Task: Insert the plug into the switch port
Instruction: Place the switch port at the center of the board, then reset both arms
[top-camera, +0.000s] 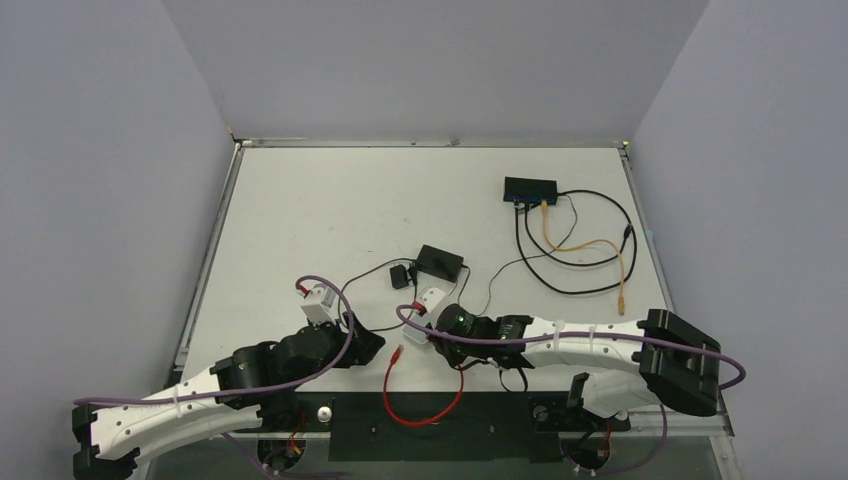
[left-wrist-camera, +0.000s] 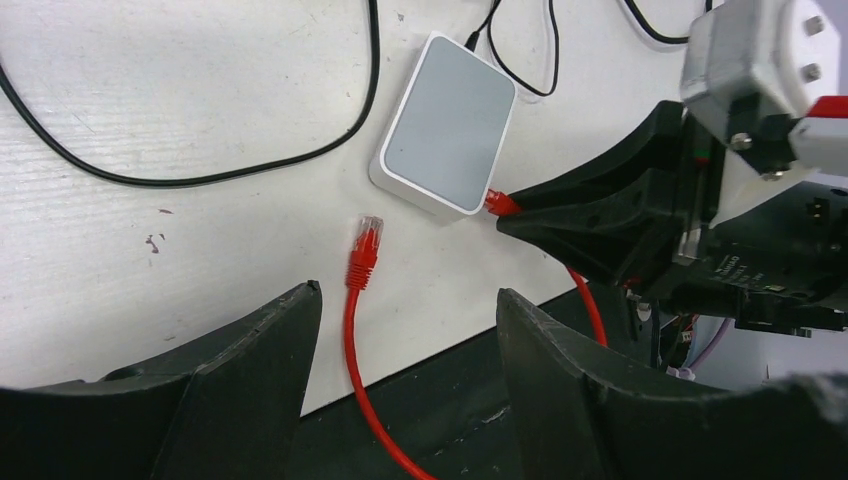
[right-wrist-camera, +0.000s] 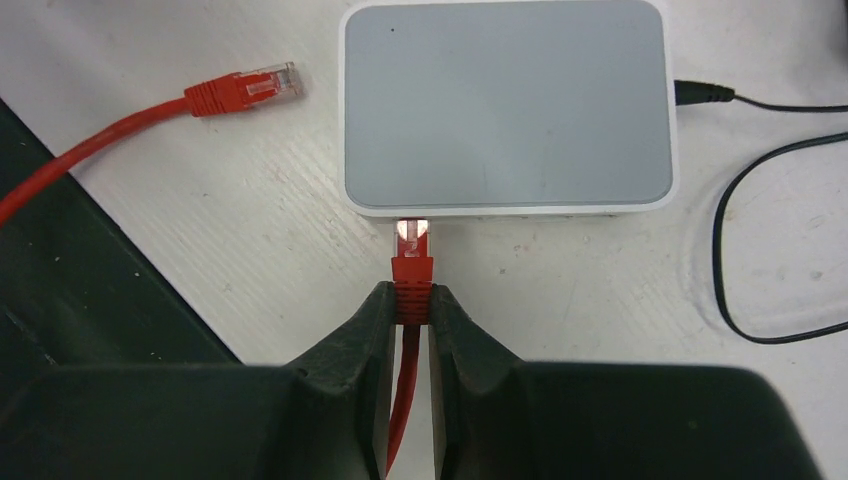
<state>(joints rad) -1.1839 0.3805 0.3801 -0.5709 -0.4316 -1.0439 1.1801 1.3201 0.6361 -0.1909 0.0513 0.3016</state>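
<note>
Looping off the table's (top-camera: 330, 200) near edge and back, red cable (top-camera: 420, 415) has both ends on the white top. Left gripper (left-wrist-camera: 408, 300) is well above that edge, fingers part open, holding nothing. Free plug (left-wrist-camera: 365, 240) lies flat just beyond the gap, touching neither finger. Right gripper (right-wrist-camera: 410, 295) is clenched on the plug (right-wrist-camera: 411, 268), pinching its red boot from both sides. The clear tip points at the pad's (right-wrist-camera: 505, 105) near side and touches it. Cannot tell whether the tip is seated in a socket there. The pad lies flat on the table, with a black lead (right-wrist-camera: 700, 93) going into one side of it. The two plugs are near each other, apart.

Just beyond the pad sits the brick (top-camera: 440, 262), thin black wires trailing from it.

Switch (top-camera: 530, 185) sits far back on the right, well apart from both grippers and from both red plugs. Switch port (top-camera: 528, 202) is in the row on its blue front face; single sockets too small to tell apart. Orange cable (top-camera: 590, 243) goes into that face. Its other end lies loose near the right edge. Black cables (top-camera: 575, 285) also run from that face and loop on the table.
</note>
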